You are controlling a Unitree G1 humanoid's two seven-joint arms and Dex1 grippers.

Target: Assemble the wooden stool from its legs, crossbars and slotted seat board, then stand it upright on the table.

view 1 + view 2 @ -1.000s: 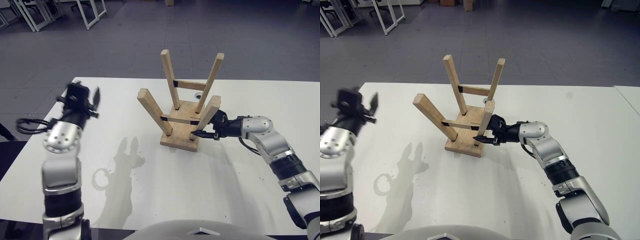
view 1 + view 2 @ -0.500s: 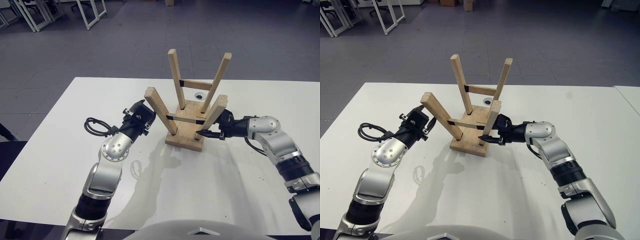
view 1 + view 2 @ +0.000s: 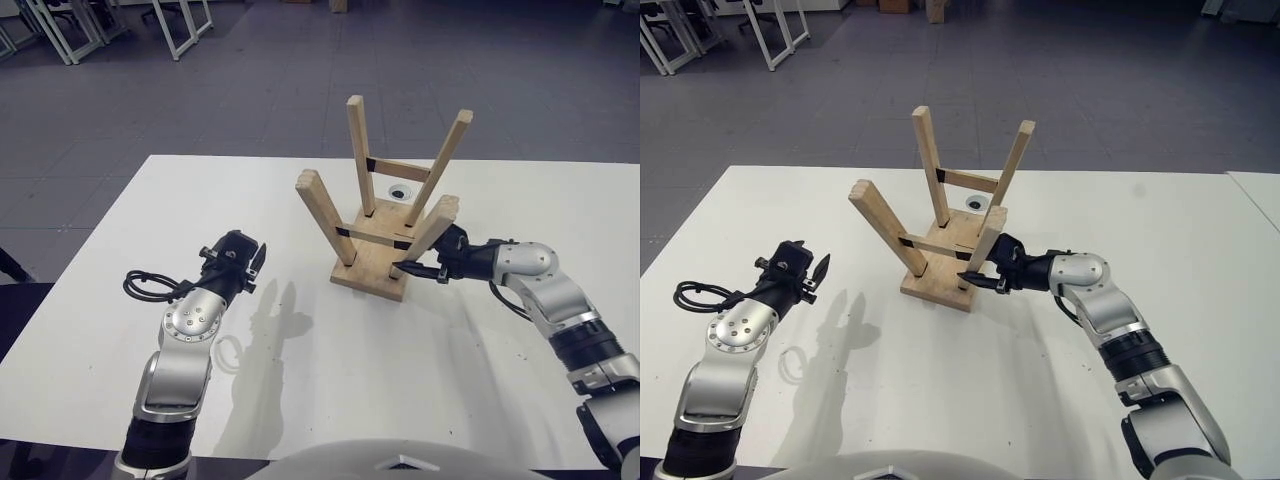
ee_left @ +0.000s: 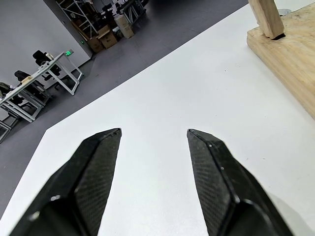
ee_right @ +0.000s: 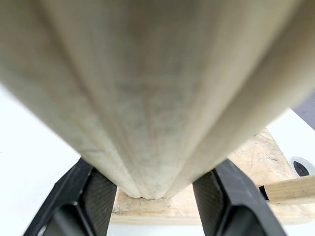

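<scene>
Four legs [image 3: 361, 150] point upward from one slotted seat board [image 3: 366, 273] that lies flat on the white table [image 3: 400, 400], so the single stool [image 3: 385, 240] sits upside down. Two crossbars [image 3: 398, 170] link the legs in pairs, one high between the farther pair and one lower between the nearer pair.

Two grippers are over the table. The right gripper [image 3: 405, 263] is clamped on the near leg [image 3: 430, 225], low down just above the seat board. In its wrist view a dark finger [image 5: 93, 196] lies on each side of the wood. The left gripper [image 4: 153, 131] hangs over the table with its fingers partly open and nothing between them. The stool is well apart from it, off toward the other arm.

One small round hole [image 3: 400, 193] sits in the tabletop on the far side of the seat board from the right gripper. Past the table lies grey floor [image 3: 250, 90], with white-framed desks [image 3: 185, 20] at the far end of the room.
</scene>
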